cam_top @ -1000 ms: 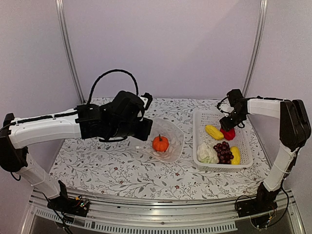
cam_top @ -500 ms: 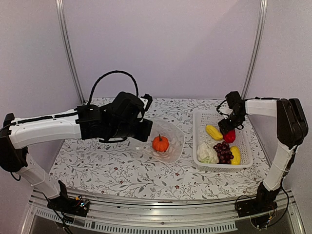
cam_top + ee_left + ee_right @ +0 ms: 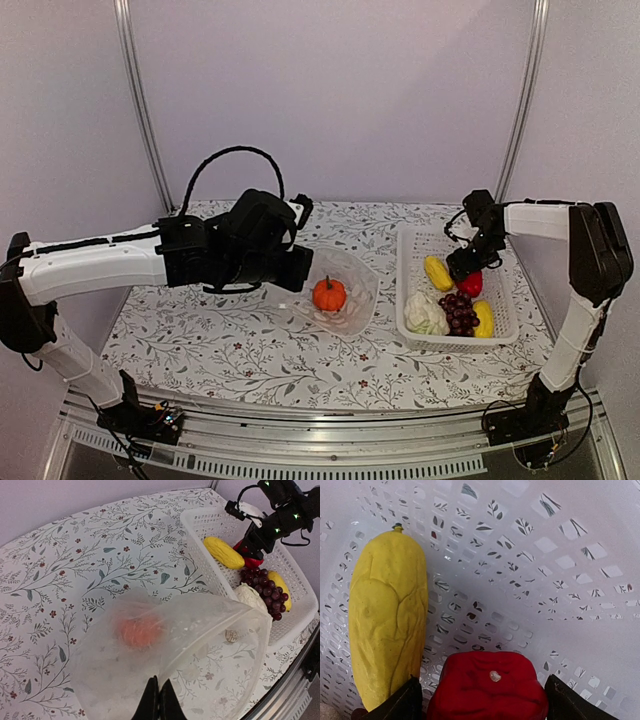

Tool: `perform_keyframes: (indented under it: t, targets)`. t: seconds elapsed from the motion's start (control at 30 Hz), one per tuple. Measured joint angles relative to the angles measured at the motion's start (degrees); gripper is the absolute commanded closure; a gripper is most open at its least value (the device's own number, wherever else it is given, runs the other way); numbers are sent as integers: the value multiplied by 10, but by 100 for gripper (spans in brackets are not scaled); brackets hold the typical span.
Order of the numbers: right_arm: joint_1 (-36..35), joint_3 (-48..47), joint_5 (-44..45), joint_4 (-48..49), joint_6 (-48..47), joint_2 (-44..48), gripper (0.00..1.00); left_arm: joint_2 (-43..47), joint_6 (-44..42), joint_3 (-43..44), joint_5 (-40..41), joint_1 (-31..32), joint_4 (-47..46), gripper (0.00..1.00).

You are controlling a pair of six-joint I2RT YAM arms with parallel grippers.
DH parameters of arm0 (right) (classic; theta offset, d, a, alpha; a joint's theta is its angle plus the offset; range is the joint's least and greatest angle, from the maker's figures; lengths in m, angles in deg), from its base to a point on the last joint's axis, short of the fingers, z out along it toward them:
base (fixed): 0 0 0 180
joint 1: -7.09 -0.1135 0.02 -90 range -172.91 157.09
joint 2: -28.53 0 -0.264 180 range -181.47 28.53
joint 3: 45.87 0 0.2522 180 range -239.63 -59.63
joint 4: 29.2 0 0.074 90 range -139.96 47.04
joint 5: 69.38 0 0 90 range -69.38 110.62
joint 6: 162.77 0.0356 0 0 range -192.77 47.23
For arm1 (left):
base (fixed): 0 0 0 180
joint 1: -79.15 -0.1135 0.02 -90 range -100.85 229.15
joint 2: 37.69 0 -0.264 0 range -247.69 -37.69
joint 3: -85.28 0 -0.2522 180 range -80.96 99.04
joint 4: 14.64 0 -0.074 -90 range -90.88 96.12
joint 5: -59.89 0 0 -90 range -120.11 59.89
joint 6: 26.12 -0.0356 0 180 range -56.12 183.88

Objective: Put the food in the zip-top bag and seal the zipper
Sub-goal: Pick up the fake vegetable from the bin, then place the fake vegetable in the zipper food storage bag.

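Though inside the zip-top bag (image 3: 215, 625), pumpkin (image 3: 137, 630) hazy.

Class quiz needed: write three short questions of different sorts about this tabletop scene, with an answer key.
1. True or false: the orange toy pumpkin lies inside the clear soft plastic bag.
2. Which item sits between the right gripper's open fingers in the white slotted plastic basket? A) dark grape bunch B) red toy pepper C) white cauliflower
3. How many yellow toy pieces lie in the basket?
Key: 1 true; 2 B; 3 two.
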Motion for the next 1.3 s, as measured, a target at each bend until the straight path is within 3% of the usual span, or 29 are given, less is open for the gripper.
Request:
perform_keyframes:
  t: [0.13, 0.4, 0.73, 0.97, 1.3]
  targets:
    - [0, 0, 0, -15, 3, 10, 20, 0, 0, -1, -2, 0, 0, 100]
    - [1, 0, -6, -25, 9, 12, 42, 0, 1, -1, -4, 0, -1, 100]
    - [1, -11, -23, -45, 4, 61, 51, 10, 6, -9, -6, 0, -7, 100]
    - [-21, -45, -161, -48, -15, 166, 58, 10, 11, -9, -7, 0, -20, 100]
    - [-147, -73, -354, -41, -31, 257, 59, -3, 30, -9, -15, -3, -35, 100]
